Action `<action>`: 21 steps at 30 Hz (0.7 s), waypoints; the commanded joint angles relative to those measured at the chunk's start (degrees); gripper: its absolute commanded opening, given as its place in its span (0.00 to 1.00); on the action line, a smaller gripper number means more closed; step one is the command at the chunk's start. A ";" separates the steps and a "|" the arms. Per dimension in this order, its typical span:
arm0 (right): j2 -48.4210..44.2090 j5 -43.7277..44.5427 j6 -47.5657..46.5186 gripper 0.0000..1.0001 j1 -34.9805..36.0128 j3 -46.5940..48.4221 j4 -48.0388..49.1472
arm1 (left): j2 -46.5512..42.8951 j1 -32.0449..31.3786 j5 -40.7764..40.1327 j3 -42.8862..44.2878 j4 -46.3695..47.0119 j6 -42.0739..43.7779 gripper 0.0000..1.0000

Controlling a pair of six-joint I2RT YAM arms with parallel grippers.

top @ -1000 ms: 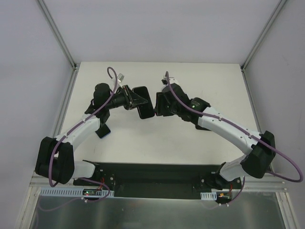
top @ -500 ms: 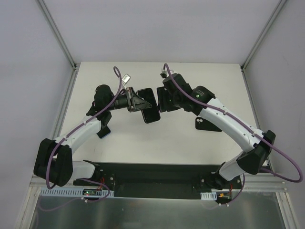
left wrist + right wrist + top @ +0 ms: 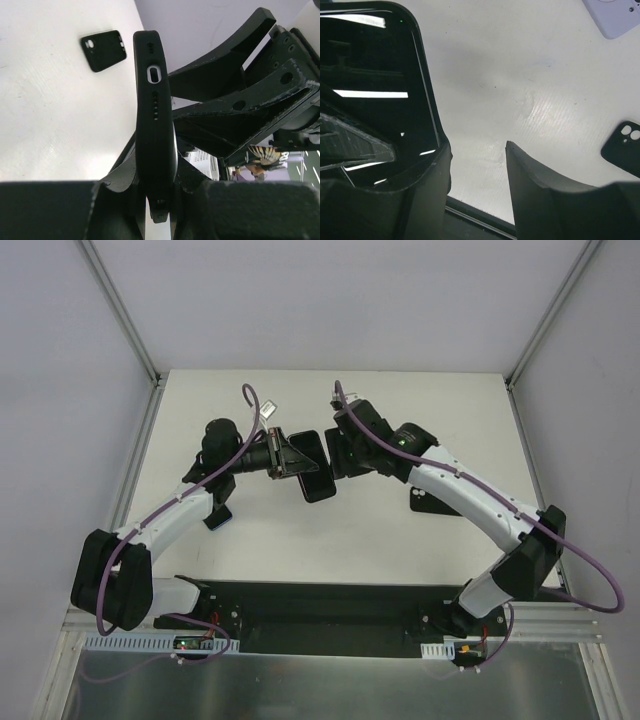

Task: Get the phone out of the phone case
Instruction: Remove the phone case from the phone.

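The top external view shows the work held in the air above the middle of the white table (image 3: pixel 400 420), between the two arms. The task is judged to be at an early stage: the phone (image 3: pixel 375 100) is still seated in the phone case (image 3: pixel 155 125), and no corner can be seen lifted free. What remains is the whole separation: the rim has to be peeled off an edge and the handset drawn out.

The phone case is clamped edge-on by the left gripper (image 3: pixel 157 192), whose jaws are closed on its two broad faces. The jaws of the right gripper (image 3: pixel 477 155) are parted, with bare table seen through the gap and nothing held between them. One of its fingers (image 3: pixel 427 190) is placed at the lower corner of the phone; whether it is pressing there cannot be told.

The phone case is matt black and looks soft. An oval charging-port cut-out and rows of small speaker holes are seen along its end. The screen is glossy black, and ceiling lights are reflected in it. A loose black case (image 3: pixel 103 50) is seen lying flat on the table, well apart.
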 commanded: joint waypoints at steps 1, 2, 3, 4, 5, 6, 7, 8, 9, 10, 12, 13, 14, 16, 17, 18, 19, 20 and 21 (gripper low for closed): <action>5.99 14.46 -2.58 0.48 -2.81 -6.56 -1.28 | -7.07 -2.23 13.50 2.60 9.79 -2.09 0.00; 7.57 14.38 -2.67 0.48 -3.07 -6.82 -1.19 | -7.25 -2.32 13.58 2.68 10.22 -2.09 0.00; 8.28 13.86 -2.67 0.48 -3.33 -6.91 -1.02 | -7.51 -2.41 13.58 2.60 10.32 -2.09 0.00; 8.81 10.54 -2.76 0.48 -3.51 -6.82 -1.02 | -7.51 -2.41 13.67 2.68 10.58 -2.09 0.00; 8.90 8.68 -2.84 0.47 -4.21 -6.74 -1.02 | -7.60 -2.41 13.76 2.68 10.67 -2.09 0.00; 8.21 7.19 -2.84 0.47 -4.47 -6.74 -0.58 | -7.77 -2.41 13.76 2.60 10.58 -2.00 0.00; 7.07 4.82 -2.76 0.47 -4.39 -7.08 -0.23 | -7.77 -2.41 13.76 2.42 9.97 -1.65 0.00; 3.66 3.75 -3.02 0.47 -4.48 -7.17 0.82 | -7.60 -2.41 13.76 2.33 9.01 -0.17 0.00; 1.71 2.70 -3.11 0.47 -4.56 -7.09 1.26 | -7.34 -2.41 13.50 2.16 6.65 0.71 0.00; -0.13 1.82 -3.28 0.48 -4.56 -6.04 1.53 | -6.99 -2.41 13.50 1.89 6.28 1.25 0.00; -4.45 1.98 -3.98 0.48 -4.74 -4.37 1.62 | -5.50 -2.41 13.50 1.10 5.75 2.22 0.00; -6.29 2.68 -4.16 0.49 -4.91 -3.67 1.53 | -4.97 -2.41 13.84 0.93 5.75 2.30 0.00; -6.91 3.12 -4.51 0.49 -5.09 -2.01 1.36 | -4.53 -2.50 13.76 0.49 5.83 2.48 0.00; -7.44 3.31 -5.13 0.49 -5.35 -0.42 1.09 | -3.56 -3.11 13.85 0.31 6.01 2.57 0.00; -7.19 3.39 -5.48 0.49 -5.70 0.81 0.74 | -3.38 -3.37 13.85 0.31 6.01 2.66 0.00; -6.92 3.65 -5.66 0.49 -5.71 1.52 0.39 | -2.95 -3.64 13.85 0.31 6.01 2.83 0.00; -6.40 4.09 -5.83 0.49 -5.88 2.05 0.39 | -2.77 -3.90 13.93 0.40 5.84 2.92 0.00; -6.30 4.27 -6.01 0.49 -6.06 2.40 0.30 | -2.59 -4.25 14.02 0.40 5.75 3.09 0.00; -6.04 4.44 -6.01 0.49 -6.06 3.10 0.30 | -2.33 -4.34 14.11 0.31 5.66 3.10 0.00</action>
